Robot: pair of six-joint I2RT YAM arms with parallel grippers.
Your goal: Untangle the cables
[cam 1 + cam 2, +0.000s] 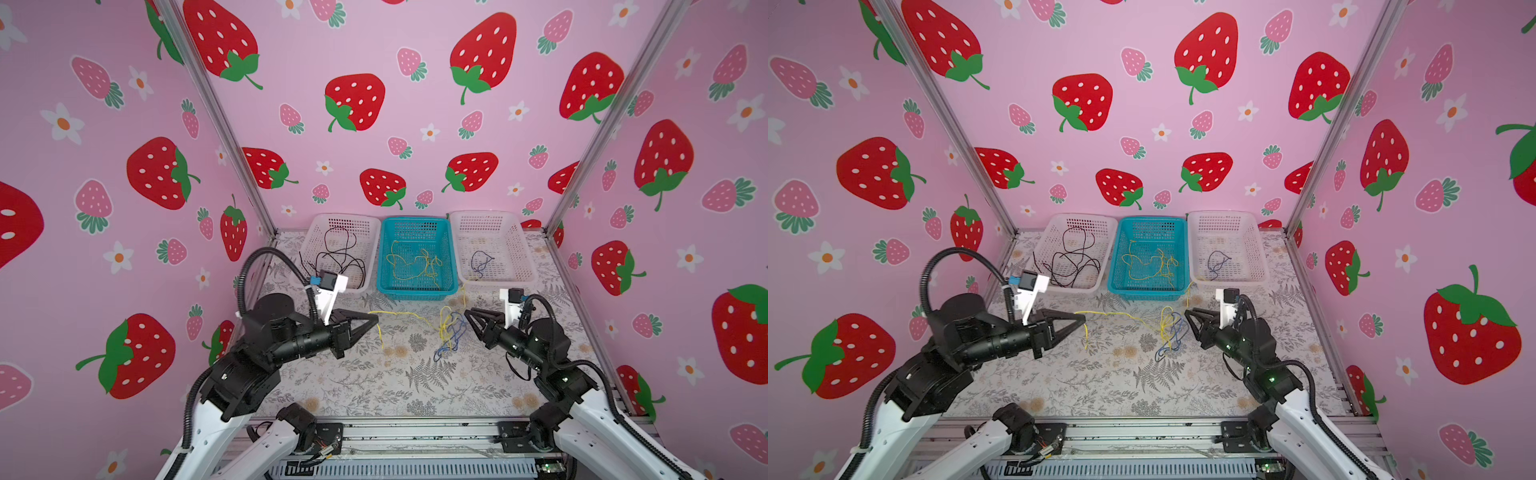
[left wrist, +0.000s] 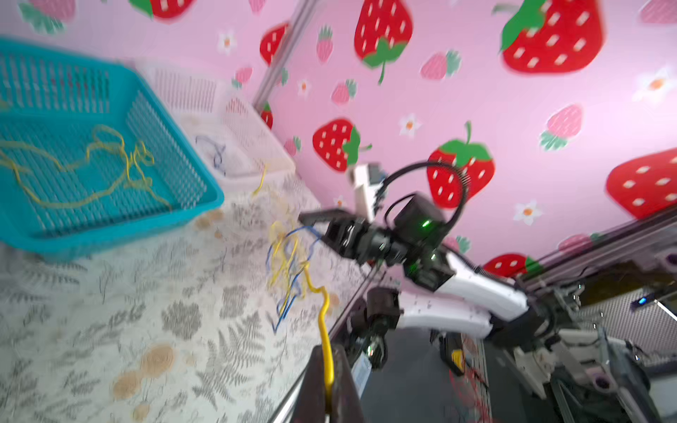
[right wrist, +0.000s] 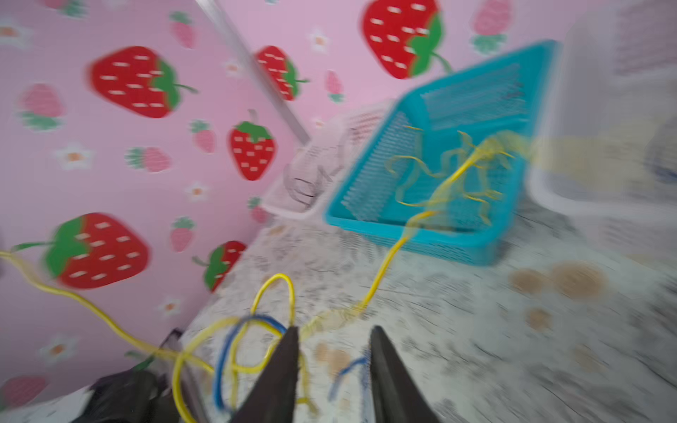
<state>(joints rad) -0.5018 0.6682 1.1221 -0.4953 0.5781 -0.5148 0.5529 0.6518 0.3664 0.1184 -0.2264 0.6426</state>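
A tangle of thin yellow and dark blue cables hangs above the floral table, just right of the middle. One yellow cable stretches left from the tangle to my left gripper, which is shut on it. My right gripper is open at the tangle's right edge. A loop of blue cable hangs beside its fingers, and a short blue piece shows between them.
Three baskets stand along the back wall. The left white basket holds black cables, the teal basket holds yellow ones, and the right white basket holds a dark blue one. Pink strawberry walls enclose three sides.
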